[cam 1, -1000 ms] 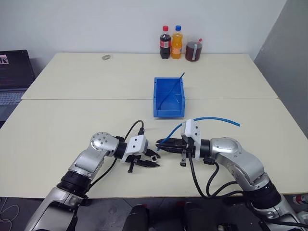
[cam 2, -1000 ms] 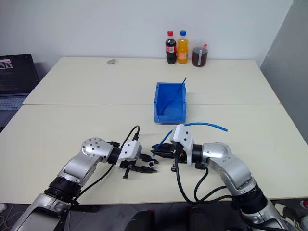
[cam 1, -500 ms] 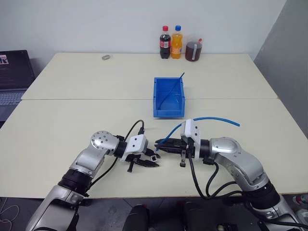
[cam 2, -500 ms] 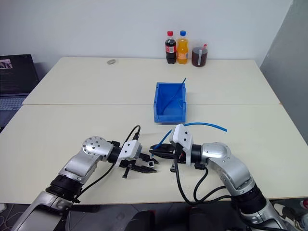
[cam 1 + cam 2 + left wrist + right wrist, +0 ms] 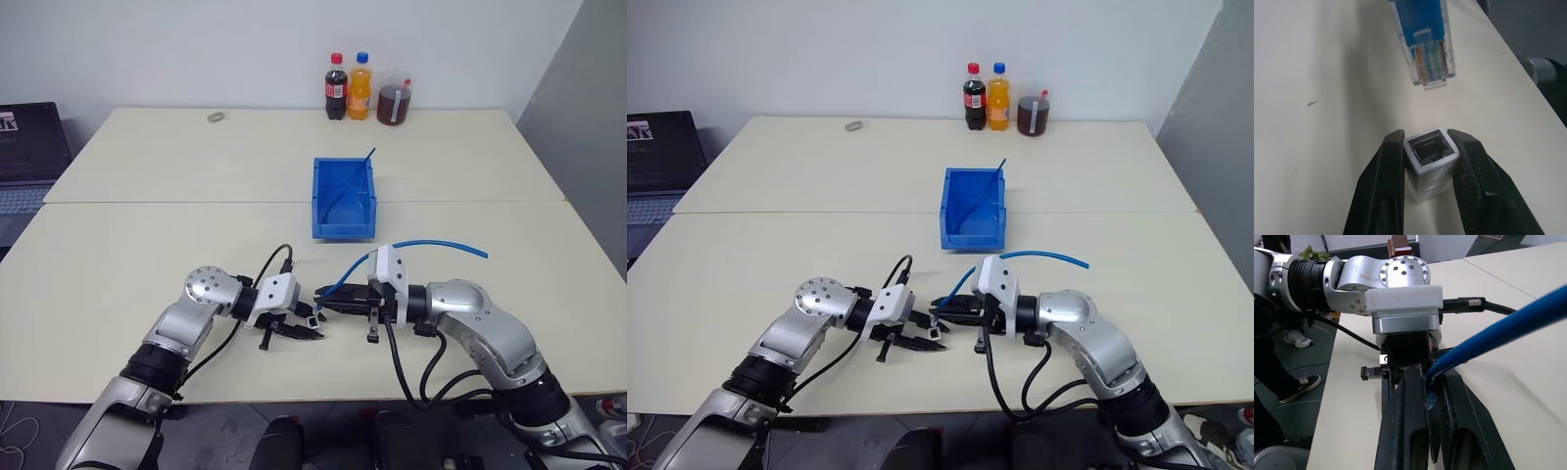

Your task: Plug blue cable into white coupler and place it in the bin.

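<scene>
Facing white coupler (image 5: 1430, 159), blue cable (image 5: 1422, 41) plug apart

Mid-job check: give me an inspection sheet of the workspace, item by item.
Surface: cream table, two tops butted together.
Job's things: white coupler socket faces blue cable plug, not yet inserted; bin behind, holding a dark-blue strand.
Clutter: three drinks and small grey object at far edge.
End effectors: left end effector clamps coupler; right end effector pinches cable.
Cables: black robot wires.
Surroundings: laptop at left.
</scene>
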Motion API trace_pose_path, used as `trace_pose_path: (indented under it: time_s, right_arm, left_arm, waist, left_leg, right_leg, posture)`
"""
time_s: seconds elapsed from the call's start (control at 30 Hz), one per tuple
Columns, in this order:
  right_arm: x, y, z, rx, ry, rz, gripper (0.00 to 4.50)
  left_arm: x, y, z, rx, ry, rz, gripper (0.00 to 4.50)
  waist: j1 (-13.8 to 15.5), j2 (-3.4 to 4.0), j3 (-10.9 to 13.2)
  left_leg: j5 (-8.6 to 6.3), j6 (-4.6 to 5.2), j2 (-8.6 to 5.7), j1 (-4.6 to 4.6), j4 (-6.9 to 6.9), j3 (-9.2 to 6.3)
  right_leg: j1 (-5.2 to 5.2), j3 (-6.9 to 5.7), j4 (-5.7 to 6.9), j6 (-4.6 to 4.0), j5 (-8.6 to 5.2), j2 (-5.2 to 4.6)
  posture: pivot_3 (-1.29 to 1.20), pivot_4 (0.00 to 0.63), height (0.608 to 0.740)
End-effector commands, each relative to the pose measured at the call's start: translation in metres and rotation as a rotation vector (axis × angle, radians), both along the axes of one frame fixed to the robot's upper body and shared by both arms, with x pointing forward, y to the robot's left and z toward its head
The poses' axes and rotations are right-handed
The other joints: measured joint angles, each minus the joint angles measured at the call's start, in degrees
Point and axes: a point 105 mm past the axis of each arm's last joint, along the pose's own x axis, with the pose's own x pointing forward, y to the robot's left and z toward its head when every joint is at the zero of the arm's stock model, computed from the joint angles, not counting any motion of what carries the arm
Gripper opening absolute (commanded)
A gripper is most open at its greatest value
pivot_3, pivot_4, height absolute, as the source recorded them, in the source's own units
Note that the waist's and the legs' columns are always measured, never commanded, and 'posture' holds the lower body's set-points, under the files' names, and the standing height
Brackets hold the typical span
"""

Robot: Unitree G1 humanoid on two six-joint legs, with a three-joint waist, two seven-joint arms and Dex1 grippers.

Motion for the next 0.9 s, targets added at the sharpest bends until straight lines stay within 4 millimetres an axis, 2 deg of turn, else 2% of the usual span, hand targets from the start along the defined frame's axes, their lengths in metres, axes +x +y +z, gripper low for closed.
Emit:
trace_pose_path:
  time_s: [0.03, 0.1, 0.17, 0.2, 0.4, 0.77, 0.9]
  right_arm:
    - [-0.003, -0.0014, 0.0145, 0.03, -0.058, 0.005, 0.0]
    - [-0.0029, -0.0018, 0.0153, 0.031, -0.058, 0.004, 0.0]
    - [-0.0028, -0.0021, 0.0157, 0.03, -0.058, 0.004, 0.0]
    - [-0.0028, -0.0022, 0.016, 0.03, -0.059, 0.004, 0.0]
    - [-0.0028, -0.0035, 0.0178, 0.025, -0.06, 0.006, 0.0]
    - [-0.0045, -0.0082, 0.0178, 0.016, -0.054, -0.008, 0.0]
    - [-0.0047, -0.0094, 0.0175, 0.012, -0.054, -0.013, 0.0]
  left_arm:
    - [0.0004, 0.008, -0.0103, 0.034, 0.002, 0.044, 0.99]
    - [0.0015, 0.0087, -0.0109, 0.035, -0.004, 0.053, 0.99]
    - [0.0016, 0.0081, -0.011, 0.03, -0.001, 0.057, 1.69]
    - [0.0016, 0.0075, -0.011, 0.027, 0.0, 0.058, 1.77]
    - [0.0038, 0.0076, -0.0092, 0.017, -0.011, 0.072, 2.96]
    - [0.0044, 0.0129, -0.0079, -0.06, 0.04, 0.234, 2.96]
    - [-0.0026, 0.0093, -0.0101, -0.074, 0.044, 0.258, 2.96]
  waist:
    - [-0.02, 0.0, 0.0]
    - [0.01, 0.01, 0.0]
    - [0.01, 0.01, 0.0]
    - [-0.02, 0.01, 0.0]
    - [0.01, 0.0, 0.0]
    - [-0.01, 0.0, 0.0]
    - [-0.03, 0.0, 0.0]
  left_leg:
    - [0.0, 0.0, 0.0, 0.0, 0.0, 0.0]
    - [0.0, 0.0, 0.0, 0.01, 0.0, 0.0]
    - [0.0, 0.0, 0.0, 0.02, 0.0, -0.01]
    - [0.01, 0.01, 0.0, 0.02, 0.0, -0.01]
    - [0.01, 0.01, -0.01, -0.02, 0.01, -0.01]
    - [0.01, 0.01, 0.01, 0.0, 0.01, -0.03]
    - [0.01, 0.01, 0.01, 0.0, 0.01, -0.03]
  right_leg:
    - [0.0, 0.0, 0.0, 0.0, 0.0, 0.0]
    - [0.0, 0.0, 0.01, -0.01, 0.0, 0.0]
    - [0.02, -0.02, 0.02, -0.01, 0.01, 0.0]
    - [0.02, -0.01, 0.02, -0.03, 0.02, 0.0]
    - [-0.01, -0.02, 0.01, -0.04, 0.03, 0.0]
    - [-0.01, -0.02, 0.02, -0.04, 0.03, 0.0]
    - [-0.01, -0.01, 0.04, -0.04, 0.03, 0.0]
  posture:
    - [0.0, 0.15, 0.74]
    - [0.0, 0.15, 0.74]
    - [0.0, 0.15, 0.74]
    - [0.0, 0.15, 0.74]
    - [0.0, 0.15, 0.74]
    - [0.0, 0.15, 0.74]
    - [0.0, 0.15, 0.74]
